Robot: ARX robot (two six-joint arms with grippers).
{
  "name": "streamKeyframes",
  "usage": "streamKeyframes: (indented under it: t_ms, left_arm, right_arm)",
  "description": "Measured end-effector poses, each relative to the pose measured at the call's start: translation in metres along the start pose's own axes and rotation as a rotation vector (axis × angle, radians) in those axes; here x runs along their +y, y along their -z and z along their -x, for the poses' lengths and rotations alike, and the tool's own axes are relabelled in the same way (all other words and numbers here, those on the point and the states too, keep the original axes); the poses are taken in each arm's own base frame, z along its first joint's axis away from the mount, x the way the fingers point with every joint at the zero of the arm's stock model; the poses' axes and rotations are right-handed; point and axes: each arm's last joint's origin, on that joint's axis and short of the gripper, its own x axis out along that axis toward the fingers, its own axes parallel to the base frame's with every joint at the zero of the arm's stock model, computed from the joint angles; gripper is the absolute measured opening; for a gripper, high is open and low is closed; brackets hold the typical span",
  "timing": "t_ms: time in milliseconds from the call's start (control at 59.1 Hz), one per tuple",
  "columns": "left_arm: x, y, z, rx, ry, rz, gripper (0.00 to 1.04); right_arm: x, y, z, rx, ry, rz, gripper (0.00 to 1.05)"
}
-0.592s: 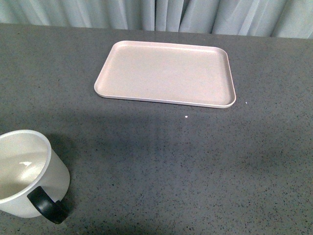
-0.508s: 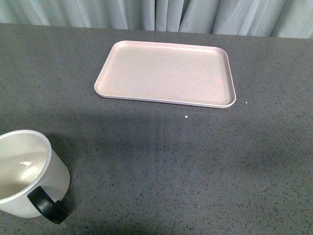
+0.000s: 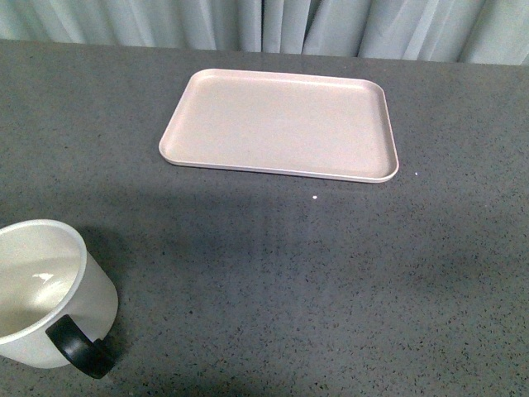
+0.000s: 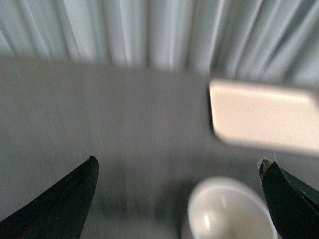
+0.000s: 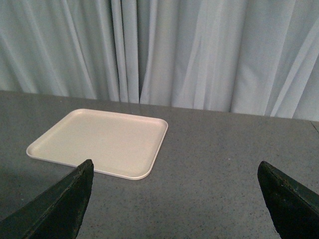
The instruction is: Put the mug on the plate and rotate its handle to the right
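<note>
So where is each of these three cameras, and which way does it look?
Front view: on the robot's body, looking down across the table at the plate and, nearer left, the mug; no arm shows.
Left wrist view: on the left arm, blurred, above the mug; the open left gripper shows.
Right wrist view: on the right arm, facing plate and curtain; the open right gripper shows.
All three share the plate.

Our front camera looks forward and down over the table (image 3: 347, 273); our left wrist camera hangs close above the mug (image 4: 227, 211), our right farther back. All share the plate (image 3: 281, 124).
</note>
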Motion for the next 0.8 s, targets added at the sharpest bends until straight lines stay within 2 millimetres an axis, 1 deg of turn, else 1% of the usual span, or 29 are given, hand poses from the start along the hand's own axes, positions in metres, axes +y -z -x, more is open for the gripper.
streamKeyframes:
  t_ms: [17, 34, 68, 102, 169, 288, 423, 508, 541, 677, 795]
  left_arm:
    - [0.0, -0.001, 0.0, 0.049, 0.001, 0.009, 0.95]
    - [0.001, -0.004, -0.001, 0.141, -0.004, 0.025, 0.95]
    - [0.002, -0.007, -0.004, 0.248, -0.022, 0.04, 0.95]
    - [0.003, -0.012, -0.009, 0.302, -0.041, 0.044, 0.95]
    - [0.007, -0.024, -0.02, 0.33, -0.075, 0.01, 0.95]
    - [0.015, -0.046, -0.042, 0.31, -0.105, -0.067, 0.95]
    - [0.024, -0.059, -0.068, 0.331, -0.123, -0.127, 0.95]
    - [0.028, -0.054, -0.084, 0.396, -0.106, -0.149, 0.95]
    - [0.028, -0.052, -0.087, 0.41, -0.082, -0.149, 0.95]
    - [0.027, -0.046, -0.095, 0.451, -0.049, -0.166, 0.95]
    - [0.022, -0.043, -0.1, 0.468, -0.018, -0.173, 0.95]
  right_arm:
    - [0.0, 0.0, 0.0, 0.0, -0.001, 0.0, 0.95]
    - [0.0, 0.0, 0.0, 0.0, -0.001, 0.0, 0.95]
    - [0.0, 0.0, 0.0, 0.0, 0.0, 0.0, 0.95]
    - [0.0, 0.0, 0.0, 0.0, 0.0, 0.0, 0.95]
    - [0.0, 0.0, 0.0, 0.0, 0.0, 0.0, 0.95]
    - [0.0, 0.0, 0.0, 0.0, 0.0, 0.0, 0.95]
    - [0.0, 0.0, 0.0, 0.0, 0.0, 0.0, 0.95]
    - [0.0, 0.0, 0.0, 0.0, 0.0, 0.0, 0.95]
    - [0.0, 0.0, 0.0, 0.0, 0.0, 0.0, 0.95]
    - [0.0, 0.0, 0.0, 0.0, 0.0, 0.0, 0.95]
    - [0.0, 0.0, 0.0, 0.0, 0.0, 0.0, 0.95]
